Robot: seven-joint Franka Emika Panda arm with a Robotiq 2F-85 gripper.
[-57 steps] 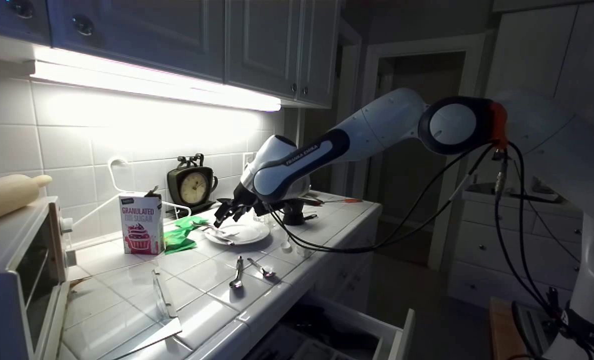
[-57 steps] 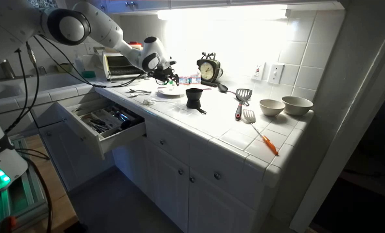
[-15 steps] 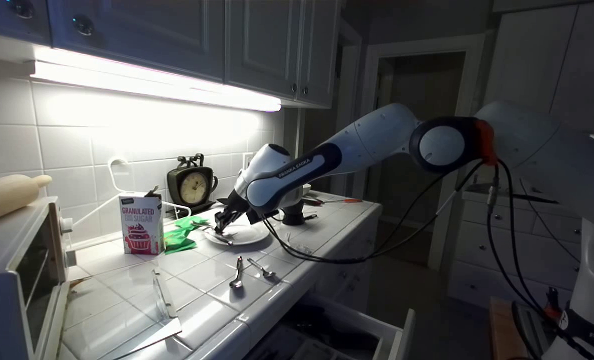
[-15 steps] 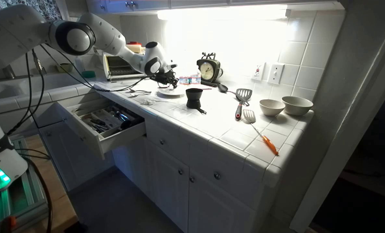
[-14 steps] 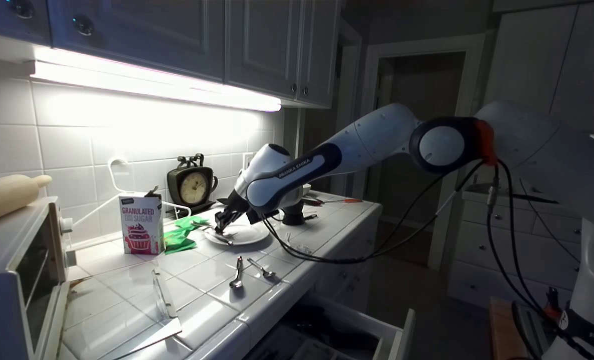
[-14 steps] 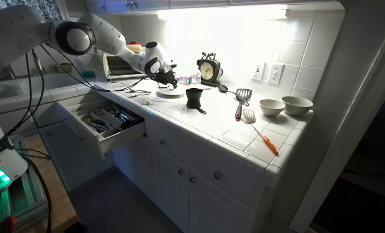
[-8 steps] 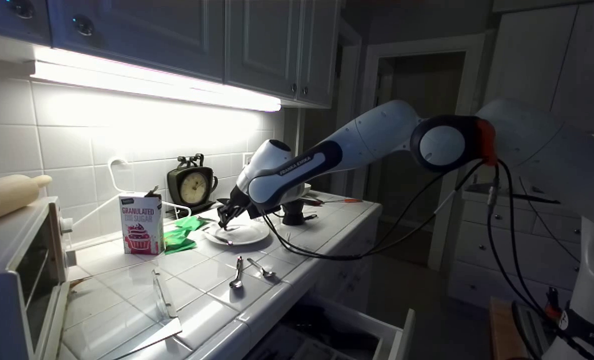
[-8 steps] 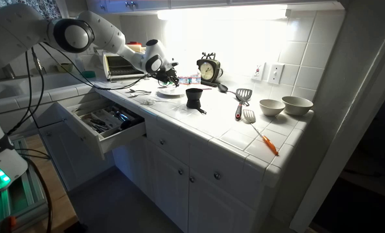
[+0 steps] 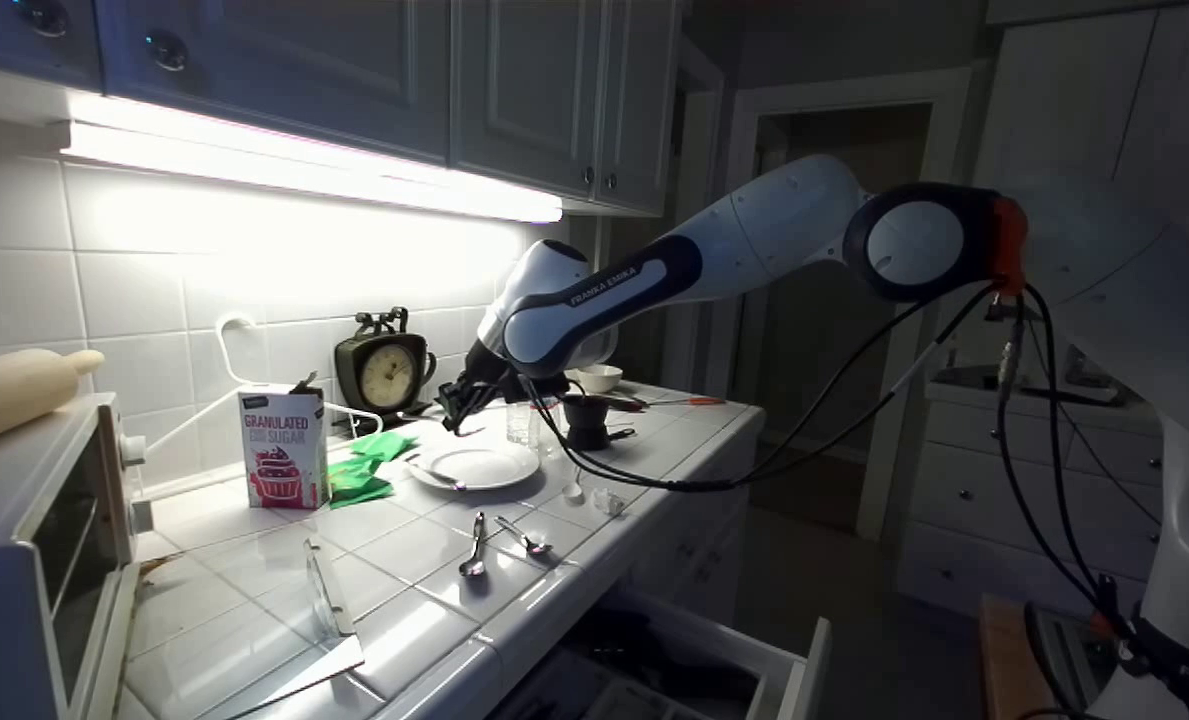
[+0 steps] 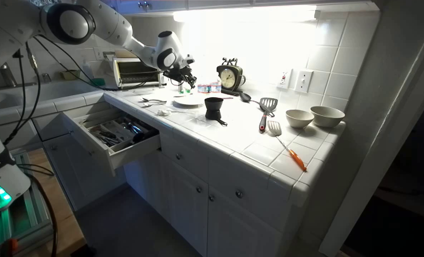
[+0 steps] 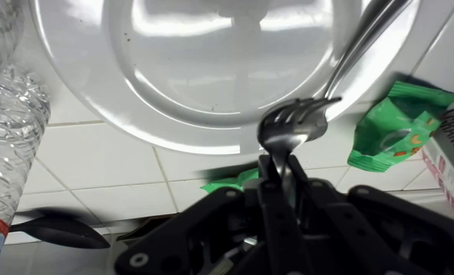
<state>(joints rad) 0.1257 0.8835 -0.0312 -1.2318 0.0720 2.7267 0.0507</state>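
In the wrist view my gripper is shut on the neck of a silver fork, whose tines point up and to the right. A second grey shape shows just behind the fork head; I cannot tell what it is. Beyond lies a white plate, with another silver utensil across its right rim. In both exterior views the gripper hangs above the plate, apart from it. A green packet and a second green piece lie beside the plate.
Clear bottles stand close to the plate. Nearby are a sugar box, a dial scale or clock, two spoons and a black cup. A drawer stands pulled out below the counter. Bowls sit farther along.
The arm has risen, lifting the gripper a little higher over the plate. The utensil on the plate's edge and the other counter items have stayed put.
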